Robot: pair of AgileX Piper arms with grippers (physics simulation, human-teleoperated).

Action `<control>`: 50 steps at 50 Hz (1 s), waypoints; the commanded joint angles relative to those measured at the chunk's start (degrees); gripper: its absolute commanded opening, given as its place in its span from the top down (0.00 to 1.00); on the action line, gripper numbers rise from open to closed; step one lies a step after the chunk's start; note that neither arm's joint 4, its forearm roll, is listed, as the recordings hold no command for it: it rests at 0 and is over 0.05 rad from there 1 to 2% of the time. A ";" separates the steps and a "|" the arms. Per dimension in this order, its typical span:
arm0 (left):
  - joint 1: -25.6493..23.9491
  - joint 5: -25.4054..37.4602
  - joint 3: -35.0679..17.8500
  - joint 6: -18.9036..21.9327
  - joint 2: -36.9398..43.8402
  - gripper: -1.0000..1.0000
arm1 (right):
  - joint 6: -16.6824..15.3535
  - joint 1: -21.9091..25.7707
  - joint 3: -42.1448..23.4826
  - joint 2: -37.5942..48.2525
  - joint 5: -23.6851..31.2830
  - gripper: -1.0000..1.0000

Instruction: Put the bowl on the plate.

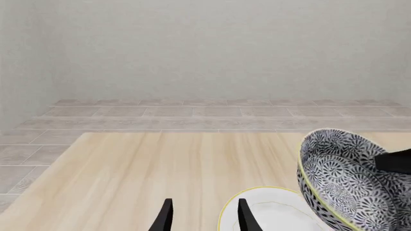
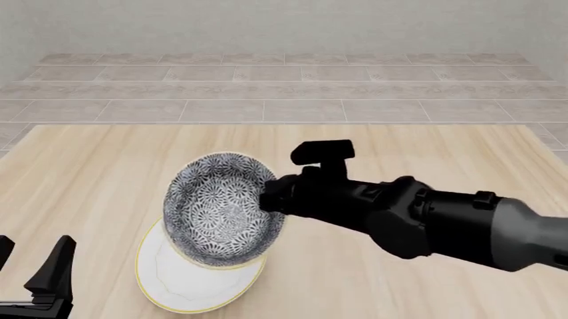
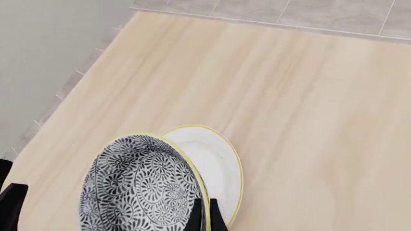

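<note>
Clearly the bowl [image 2: 222, 209] has been lifted and carried over to the plate [image 2: 191, 282], but it has not been set down. It is seen tilted, its patterned inside turned toward the front camera, and it is held above the plate's far half, overlapping it in the front view. Whether its lower edge touches the plate cannot be told; from the tilt it is judged to be still in the air. The plate lies flat on the worktop [image 2: 426, 159], its near part left uncovered.

What is left, by this reading, is for the bowl to be levelled, lowered onto the plate's middle and released.

The right claw [image 2: 271, 196] is clamped on the bowl's rim at the side away from the plate's near edge; in the right wrist view a dark finger is seen at the rim. The right arm is stretched in low across the worktop toward the plate, its wrist turned so that the bowl hangs at a slant.

The left claw [image 2: 34, 264] is held with its fingers apart, gripping nothing, well to the side of the plate and near the worktop's near edge.
</note>
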 commanded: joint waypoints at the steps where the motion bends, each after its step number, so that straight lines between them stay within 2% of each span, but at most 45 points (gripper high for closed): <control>1: 0.00 0.00 0.00 0.00 0.00 0.00 | -0.63 1.94 -4.35 2.30 2.45 1.00; 22: 0.00 0.00 0.00 0.00 0.00 0.00 | -2.63 2.77 -8.20 5.94 4.14 1.00; 50: 0.00 0.00 0.00 0.00 0.00 0.00 | -1.52 3.20 -9.62 10.62 3.47 1.00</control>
